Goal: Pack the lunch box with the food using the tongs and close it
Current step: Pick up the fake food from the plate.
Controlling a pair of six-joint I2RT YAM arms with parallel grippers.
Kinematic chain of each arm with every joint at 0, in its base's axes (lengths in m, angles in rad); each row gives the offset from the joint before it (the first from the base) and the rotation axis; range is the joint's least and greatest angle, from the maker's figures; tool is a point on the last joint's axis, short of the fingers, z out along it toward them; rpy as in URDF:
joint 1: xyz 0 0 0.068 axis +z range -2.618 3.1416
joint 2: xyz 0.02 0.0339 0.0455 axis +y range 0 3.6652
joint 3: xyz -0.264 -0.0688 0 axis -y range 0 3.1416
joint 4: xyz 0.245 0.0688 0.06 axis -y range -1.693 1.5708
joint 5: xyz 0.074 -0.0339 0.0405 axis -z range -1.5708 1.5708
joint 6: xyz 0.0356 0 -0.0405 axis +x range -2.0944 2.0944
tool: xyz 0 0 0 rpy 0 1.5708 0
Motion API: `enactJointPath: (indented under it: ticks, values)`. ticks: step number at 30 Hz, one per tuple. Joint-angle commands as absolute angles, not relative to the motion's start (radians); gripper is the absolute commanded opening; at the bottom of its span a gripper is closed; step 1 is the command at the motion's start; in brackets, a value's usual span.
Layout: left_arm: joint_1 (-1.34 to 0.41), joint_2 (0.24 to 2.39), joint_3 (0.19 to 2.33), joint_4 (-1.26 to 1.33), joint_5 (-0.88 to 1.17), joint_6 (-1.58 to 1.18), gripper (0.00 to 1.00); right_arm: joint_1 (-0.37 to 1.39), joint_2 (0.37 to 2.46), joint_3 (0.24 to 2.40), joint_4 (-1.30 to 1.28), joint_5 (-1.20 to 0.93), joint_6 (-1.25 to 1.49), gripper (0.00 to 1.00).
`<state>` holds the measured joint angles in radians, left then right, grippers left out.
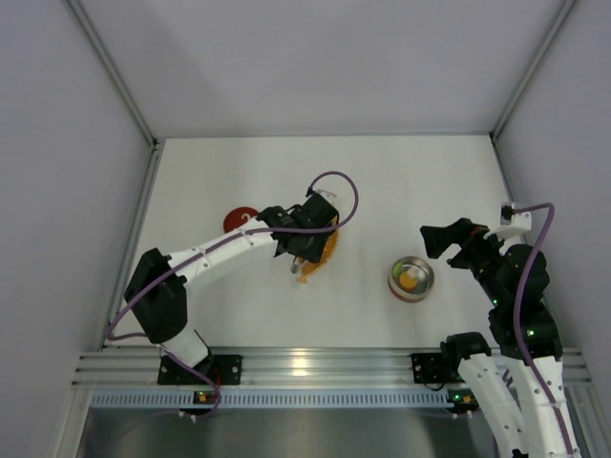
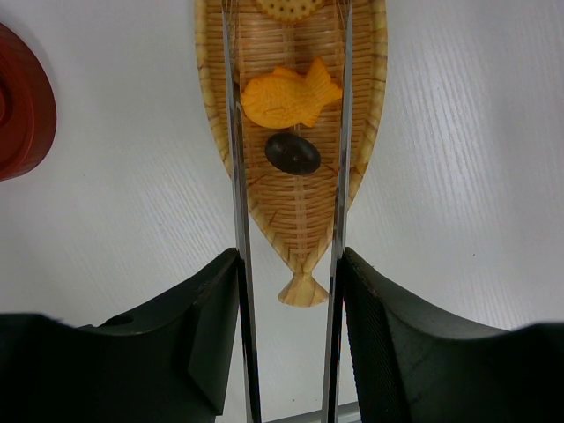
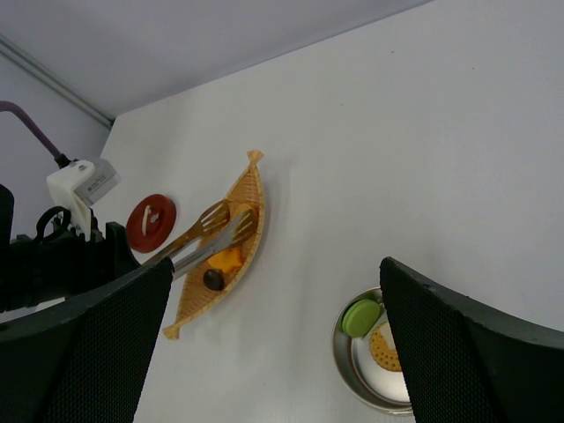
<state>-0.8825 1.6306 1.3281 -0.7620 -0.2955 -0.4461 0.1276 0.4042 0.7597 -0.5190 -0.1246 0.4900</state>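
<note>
My left gripper (image 2: 289, 264) (image 1: 301, 250) is shut on the silver tongs (image 2: 234, 176) (image 3: 207, 238), one arm against each finger. The tongs stand spread over the orange woven tray (image 2: 304, 225) (image 1: 323, 256). Between their arms on the tray lie an orange fish-shaped food piece (image 2: 286, 95) and a dark brown oval one (image 2: 293, 153). The steel lunch box (image 1: 393, 283) (image 3: 348, 366) stands open at the right, holding a green round piece (image 3: 359, 315) and a yellow cracker (image 3: 385, 346). Its red lid (image 1: 239, 219) (image 2: 22, 115) lies left of the tray. My right gripper (image 3: 275, 264) (image 1: 444, 239) hangs open above the box, holding nothing.
Grey walls enclose the white table on the left, far and right sides. An aluminium rail (image 1: 315, 364) with both arm bases runs along the near edge. A round cracker (image 2: 295, 7) shows at the tray's far end.
</note>
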Motion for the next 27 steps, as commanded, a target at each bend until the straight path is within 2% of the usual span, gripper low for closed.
enactJointPath:
  ticks: [1,13,27]
  values:
    - [-0.873,1.631,1.367,-0.713,-0.291,-0.443,0.53,0.112,0.399,0.772,-0.514,-0.109,0.476,1.00]
    - [-0.864,1.643,1.364,-0.699,-0.268,-0.439,0.52,0.112,0.397,0.770,-0.515,-0.106,0.474,0.99]
    - [-0.861,1.644,1.358,-0.704,-0.239,-0.443,0.47,0.113,0.397,0.767,-0.517,-0.104,0.474,0.99]
